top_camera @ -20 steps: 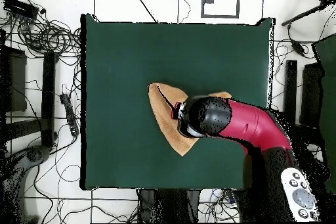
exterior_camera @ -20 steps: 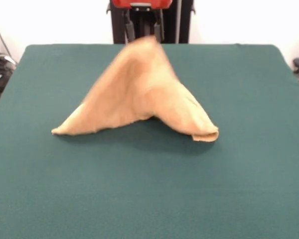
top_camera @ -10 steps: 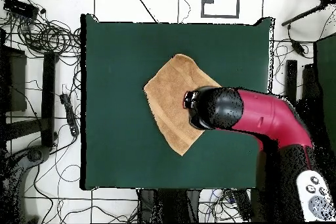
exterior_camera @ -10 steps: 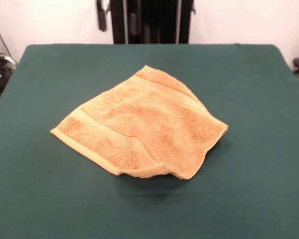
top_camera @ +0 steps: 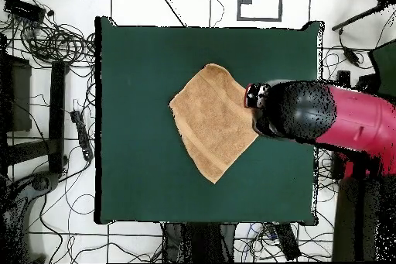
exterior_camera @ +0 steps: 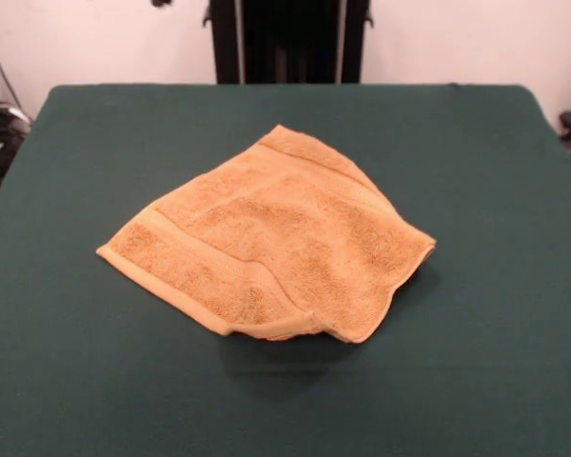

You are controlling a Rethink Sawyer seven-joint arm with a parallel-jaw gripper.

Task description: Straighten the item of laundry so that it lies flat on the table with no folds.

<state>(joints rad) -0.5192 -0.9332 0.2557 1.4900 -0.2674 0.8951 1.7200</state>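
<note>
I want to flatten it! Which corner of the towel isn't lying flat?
The towel corner nearest the camera in the front view: its edge curls up and casts a shadow on the table. The other corners lie flat.

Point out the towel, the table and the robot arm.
towel (exterior_camera: 266, 248): front view, middle of the terry surface.
table (exterior_camera: 495, 171): front view, bare green top right of the towel.
robot arm (top_camera: 348, 121): overhead view, red casing of the arm.

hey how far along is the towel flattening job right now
Mostly done: the towel lies spread on the green table, both woven bands showing. Nothing is in hand; the arm sits off to the towel's side in the overhead view, and its gripper can't be made out. Left: the near corner in the front view looks bunched and slightly raised, so it probably needs smoothing.
</note>
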